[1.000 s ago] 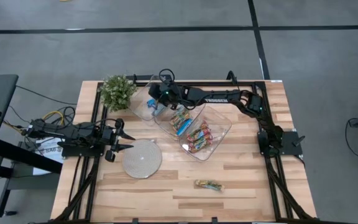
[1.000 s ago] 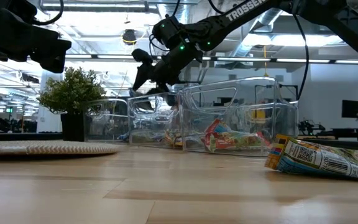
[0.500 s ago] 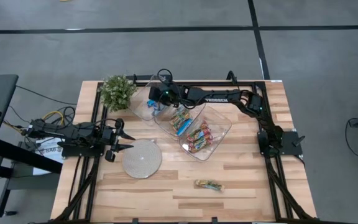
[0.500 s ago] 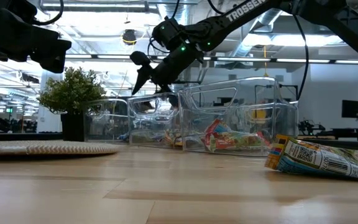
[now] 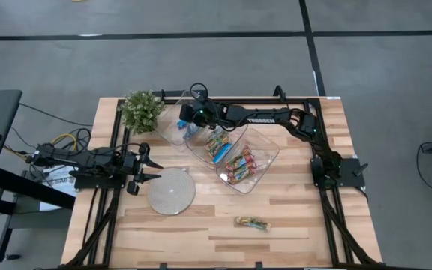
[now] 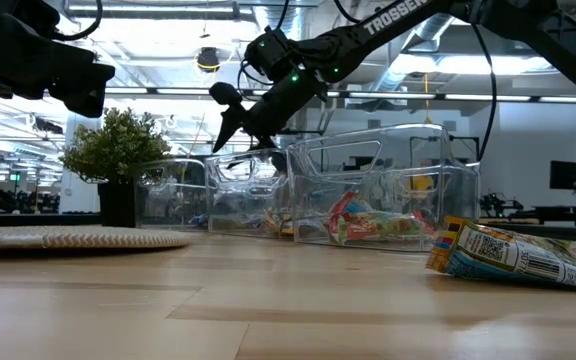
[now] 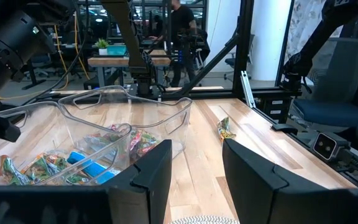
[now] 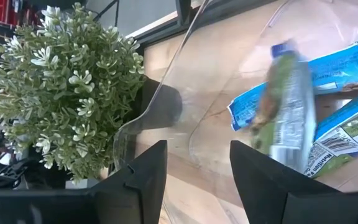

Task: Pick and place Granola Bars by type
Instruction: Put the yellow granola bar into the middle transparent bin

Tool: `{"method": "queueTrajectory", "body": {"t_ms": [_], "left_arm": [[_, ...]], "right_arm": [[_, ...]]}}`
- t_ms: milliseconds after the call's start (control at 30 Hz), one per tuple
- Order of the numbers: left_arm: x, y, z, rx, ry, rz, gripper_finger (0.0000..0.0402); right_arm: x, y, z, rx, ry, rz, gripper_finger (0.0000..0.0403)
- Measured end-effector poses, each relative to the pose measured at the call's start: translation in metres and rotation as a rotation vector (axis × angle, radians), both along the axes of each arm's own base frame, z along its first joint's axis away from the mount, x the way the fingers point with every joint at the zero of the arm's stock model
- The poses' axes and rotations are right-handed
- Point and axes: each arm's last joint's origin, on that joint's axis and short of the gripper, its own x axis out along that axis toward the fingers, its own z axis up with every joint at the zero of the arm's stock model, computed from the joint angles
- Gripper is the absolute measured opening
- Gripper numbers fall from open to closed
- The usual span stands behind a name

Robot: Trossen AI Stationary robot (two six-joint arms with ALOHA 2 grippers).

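The counter (image 5: 291, 214) is pale wood planks with a smooth, low sheen. The trays (image 5: 265, 154) are clear, glossy plastic. The bars (image 5: 252, 223) wear shiny, crinkled foil wrappers. The disc (image 5: 172, 191) looks matt grey and woven, its rim rough. The fingers (image 7: 151, 171) are matt black plastic. The plant (image 8: 73, 81) has matt leaves.

Bright, even overhead light with soft shadows; right wrist view shows motion blur.
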Motion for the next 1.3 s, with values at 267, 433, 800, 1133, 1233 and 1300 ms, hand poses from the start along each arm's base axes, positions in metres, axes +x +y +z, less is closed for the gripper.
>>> {"method": "queueTrajectory", "body": {"t_ms": [267,433,800,1133,1233,1300], "left_arm": [[0.000,0.000,0.000,0.000,0.000,0.001,0.0138],[0.000,0.000,0.000,0.000,0.000,0.000,0.0138],[0.000,0.000,0.000,0.000,0.000,0.000,0.0138],[0.000,0.000,0.000,0.000,0.000,0.000,0.0138],[0.000,0.000,0.000,0.000,0.000,0.000,0.0138],[0.000,0.000,0.000,0.000,0.000,0.000,0.0138]], "right_arm": [[0.001,0.000,0.002,-0.006,-0.025,0.002,0.0165],[0.006,0.001,0.012,-0.021,-0.123,0.050,0.0164],[0.006,0.039,0.053,-0.181,-0.221,0.484,0.0159],[-0.028,0.099,0.104,-0.406,-0.088,0.824,0.0153],[-0.044,0.120,0.118,-0.490,-0.031,0.947,0.0153],[-0.056,0.134,0.127,-0.538,0.009,1.033,0.0153]]}}
